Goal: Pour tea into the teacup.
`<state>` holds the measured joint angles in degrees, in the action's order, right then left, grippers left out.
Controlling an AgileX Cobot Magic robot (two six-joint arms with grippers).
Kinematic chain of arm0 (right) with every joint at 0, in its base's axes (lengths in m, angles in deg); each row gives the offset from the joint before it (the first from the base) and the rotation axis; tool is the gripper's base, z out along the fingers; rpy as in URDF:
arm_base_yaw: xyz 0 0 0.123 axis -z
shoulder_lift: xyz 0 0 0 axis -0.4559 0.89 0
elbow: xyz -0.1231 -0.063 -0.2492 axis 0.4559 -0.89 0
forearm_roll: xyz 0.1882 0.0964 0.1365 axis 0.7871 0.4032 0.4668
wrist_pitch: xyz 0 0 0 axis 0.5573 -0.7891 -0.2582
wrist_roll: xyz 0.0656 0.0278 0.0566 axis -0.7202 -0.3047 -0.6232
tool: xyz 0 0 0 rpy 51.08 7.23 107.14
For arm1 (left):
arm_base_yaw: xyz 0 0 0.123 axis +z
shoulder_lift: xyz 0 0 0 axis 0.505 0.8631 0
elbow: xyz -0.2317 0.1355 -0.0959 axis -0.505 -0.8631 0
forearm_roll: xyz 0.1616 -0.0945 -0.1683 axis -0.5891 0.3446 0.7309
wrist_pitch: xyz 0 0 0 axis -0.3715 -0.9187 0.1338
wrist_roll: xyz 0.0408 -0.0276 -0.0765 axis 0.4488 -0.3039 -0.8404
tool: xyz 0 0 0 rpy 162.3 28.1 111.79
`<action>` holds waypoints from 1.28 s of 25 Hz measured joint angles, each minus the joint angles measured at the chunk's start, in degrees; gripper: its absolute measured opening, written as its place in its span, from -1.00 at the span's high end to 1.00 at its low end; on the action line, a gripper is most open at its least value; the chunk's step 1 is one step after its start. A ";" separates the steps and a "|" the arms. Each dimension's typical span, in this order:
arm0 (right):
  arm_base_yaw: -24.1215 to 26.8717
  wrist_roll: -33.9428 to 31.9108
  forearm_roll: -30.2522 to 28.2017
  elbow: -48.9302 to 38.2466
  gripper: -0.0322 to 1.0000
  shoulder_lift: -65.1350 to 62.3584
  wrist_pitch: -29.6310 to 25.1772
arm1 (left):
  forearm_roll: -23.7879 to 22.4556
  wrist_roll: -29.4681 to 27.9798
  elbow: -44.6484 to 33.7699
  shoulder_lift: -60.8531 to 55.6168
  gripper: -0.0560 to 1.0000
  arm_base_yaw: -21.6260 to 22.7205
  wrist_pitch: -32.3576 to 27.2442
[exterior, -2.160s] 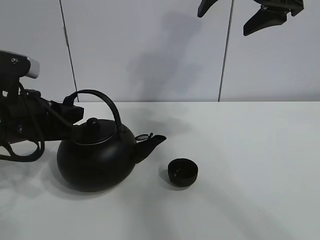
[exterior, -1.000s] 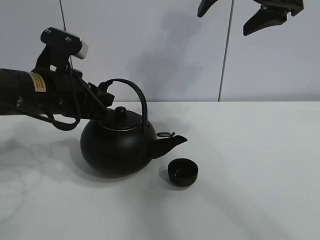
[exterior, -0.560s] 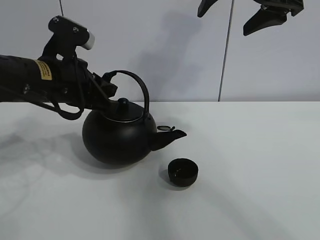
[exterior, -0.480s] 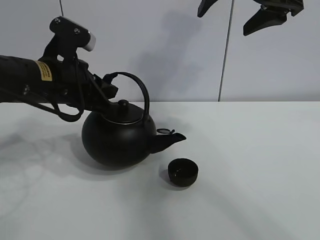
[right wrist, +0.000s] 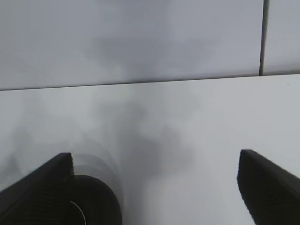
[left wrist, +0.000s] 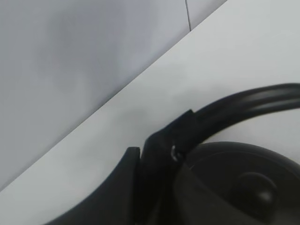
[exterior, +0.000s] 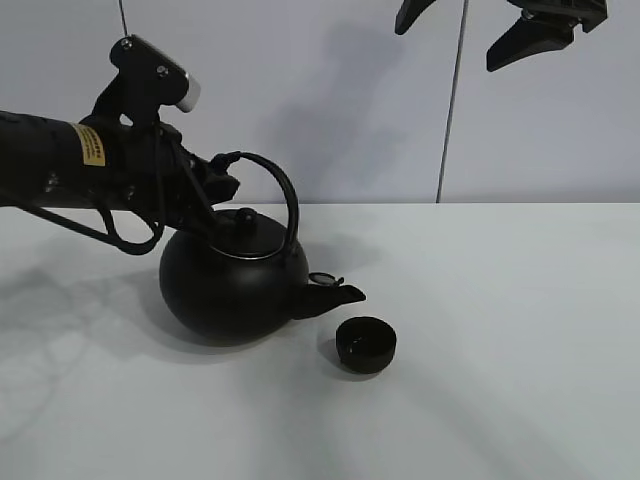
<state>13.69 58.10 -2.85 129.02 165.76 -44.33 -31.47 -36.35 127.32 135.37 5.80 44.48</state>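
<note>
The big round black kettle (exterior: 230,290) is held off the white table, tilted with its spout (exterior: 335,295) pointing right, about level. My left gripper (exterior: 222,170) is shut on the kettle's arched handle (exterior: 275,185); the handle (left wrist: 243,105) and lid knob (left wrist: 255,187) show in the left wrist view. The small matte-black teacup (exterior: 365,344) stands on the table just below the spout tip, apart from it. No liquid is visible. My right gripper (exterior: 500,25) hangs open and empty high at the top right; its fingers (right wrist: 267,187) frame the right wrist view.
The white table (exterior: 500,330) stretches to the right and front of the teacup. A pale panelled wall (exterior: 350,100) stands behind it. My left arm (exterior: 60,165) reaches in from the left edge, with looped cables under it.
My left gripper has lifted the kettle off the table and carried it right toward the teacup. In the last half second the kettle has tipped further, lowering the spout. The right arm has not moved.
</note>
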 joint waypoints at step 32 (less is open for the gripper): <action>0.00 0.00 0.00 0.00 -0.33 0.00 0.00 | -0.05 1.69 1.02 0.00 0.70 0.00 -0.29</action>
<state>13.69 58.10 -2.85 129.02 165.76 -44.33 -31.52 -34.66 128.33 135.37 5.80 44.19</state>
